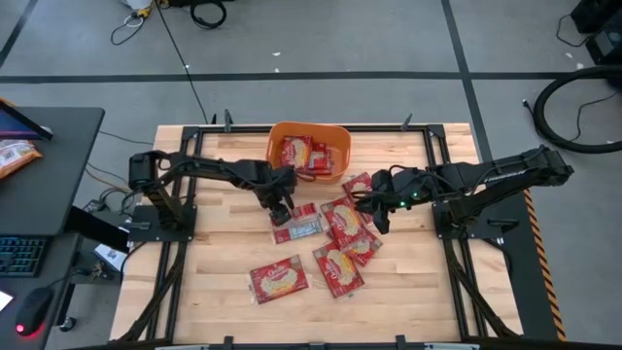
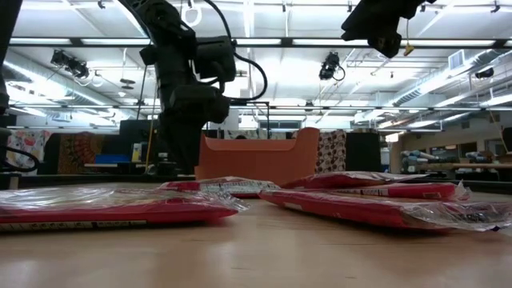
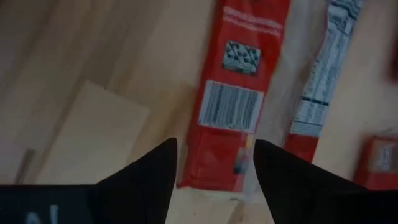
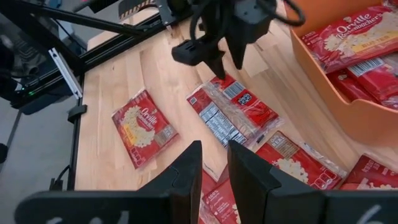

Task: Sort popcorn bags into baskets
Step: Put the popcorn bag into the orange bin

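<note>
While left gripper point(image 3: 214, 165) jaws spread over barcoded packet point(image 3: 239, 99) | basket point(image 1: 309, 152) holds bags | right jaws seemingly narrow, empty

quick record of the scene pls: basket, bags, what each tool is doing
basket: orange basket at table's far edge, a few red popcorn bags inside
loose bags: several on the table
left tool: left tool open above back-side-up bag
right tool: right tool over the bag pile, empty, fingers with a narrow gap
</note>
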Robot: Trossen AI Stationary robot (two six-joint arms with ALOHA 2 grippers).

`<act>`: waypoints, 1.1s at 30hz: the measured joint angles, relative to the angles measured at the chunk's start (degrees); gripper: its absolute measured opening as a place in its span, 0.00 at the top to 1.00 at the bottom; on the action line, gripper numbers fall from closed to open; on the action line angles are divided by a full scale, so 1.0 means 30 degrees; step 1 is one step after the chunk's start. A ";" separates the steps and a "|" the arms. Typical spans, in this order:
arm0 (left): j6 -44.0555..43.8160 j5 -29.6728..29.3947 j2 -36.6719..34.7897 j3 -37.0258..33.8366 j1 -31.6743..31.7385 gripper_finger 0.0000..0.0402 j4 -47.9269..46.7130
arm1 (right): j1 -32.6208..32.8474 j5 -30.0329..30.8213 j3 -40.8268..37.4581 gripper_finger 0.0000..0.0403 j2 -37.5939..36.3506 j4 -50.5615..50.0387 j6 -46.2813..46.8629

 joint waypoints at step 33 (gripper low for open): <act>-0.2226 -0.2360 0.0811 -0.0056 -0.2771 0.99 -0.0324 | 0.0000 -0.0005 0.0007 0.80 0.0007 0.0452 -0.0130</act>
